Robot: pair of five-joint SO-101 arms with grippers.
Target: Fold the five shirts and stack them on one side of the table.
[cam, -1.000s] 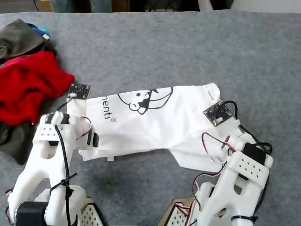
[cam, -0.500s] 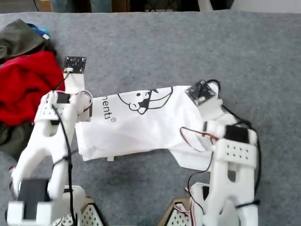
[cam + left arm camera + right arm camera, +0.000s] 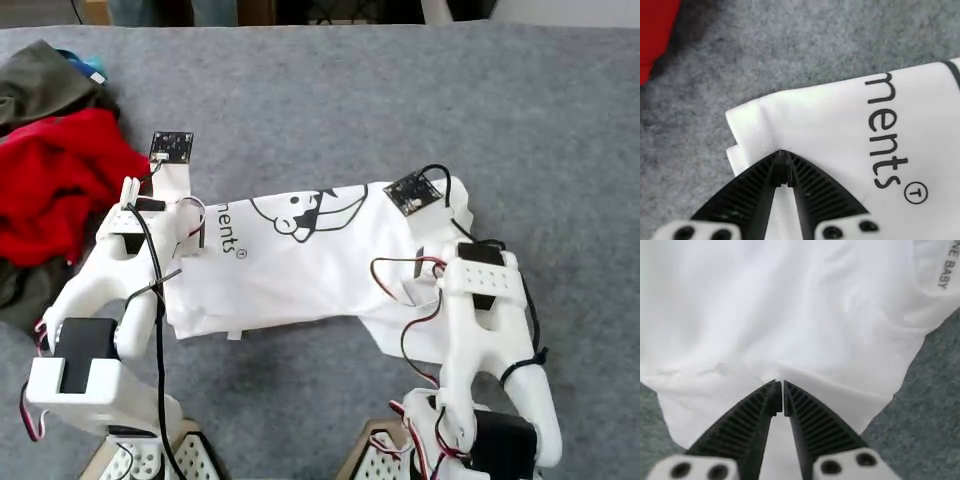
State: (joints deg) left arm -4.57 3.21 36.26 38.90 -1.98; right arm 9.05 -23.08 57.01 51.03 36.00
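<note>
Left wrist view: left gripper (image 3: 783, 162) pinched shut on the white shirt (image 3: 840, 135) beside its folded corner; right gripper (image 3: 779, 390) closed likewise on a shirt fold.

Colours and patterns of the table, garments and arms.
The table (image 3: 420, 110) is covered in mottled grey fabric. The white shirt (image 3: 300, 275) carries black print: lowercase letters, a small circled mark and an outline cartoon figure (line work with some solid black parts). The red shirt (image 3: 60, 190) is plain, with no pattern. The dark shirt (image 3: 40, 80) above it is dull grey-green, and a small blue piece (image 3: 92, 68) shows at its edge. Both arms have white shells with black motor blocks and red, black and white wires. The left gripper (image 3: 782, 157) and right gripper (image 3: 779, 387) have black ribbed fingers on white bases.
</note>
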